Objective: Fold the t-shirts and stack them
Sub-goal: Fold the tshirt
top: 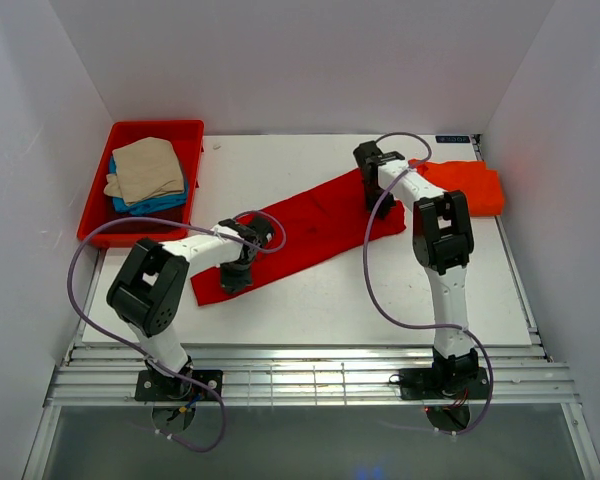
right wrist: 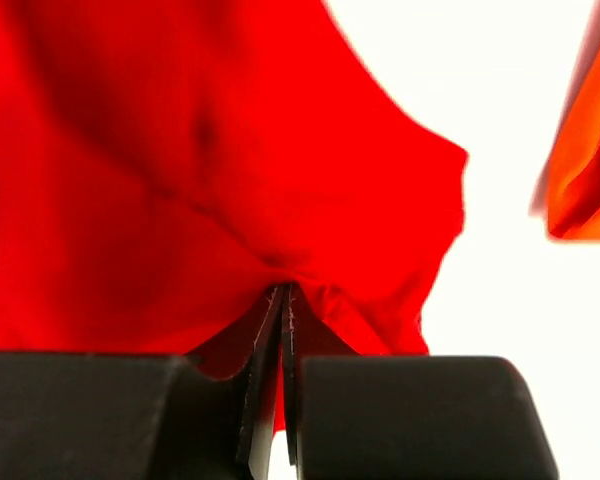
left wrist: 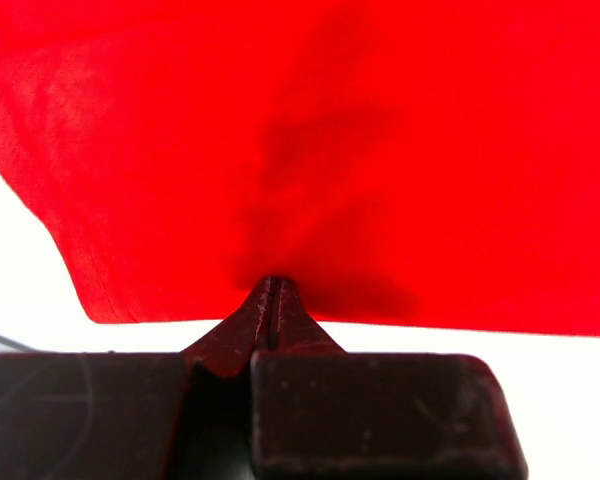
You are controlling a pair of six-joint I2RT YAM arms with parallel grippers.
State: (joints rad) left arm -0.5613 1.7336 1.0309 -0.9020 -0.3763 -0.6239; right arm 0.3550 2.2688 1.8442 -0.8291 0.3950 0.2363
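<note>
A bright red t-shirt [top: 310, 225] lies folded into a long diagonal band across the white table [top: 320, 310]. My left gripper [top: 236, 277] is shut on its near left part; in the left wrist view [left wrist: 270, 282] red cloth [left wrist: 300, 150] fills the frame ahead of the closed fingers. My right gripper [top: 376, 203] is shut on the far right end; in the right wrist view [right wrist: 283, 290] cloth [right wrist: 180, 170] bunches between the jaws. A folded orange-red t-shirt [top: 465, 185] lies at the far right and shows in the right wrist view [right wrist: 585, 170]. Beige [top: 145, 168] and blue [top: 160, 202] shirts lie in the tray.
A rigid red plastic tray [top: 185, 135] stands on the far left corner of the table. White walls enclose the left, back and right sides. Purple cables loop from both arms over the near part of the table.
</note>
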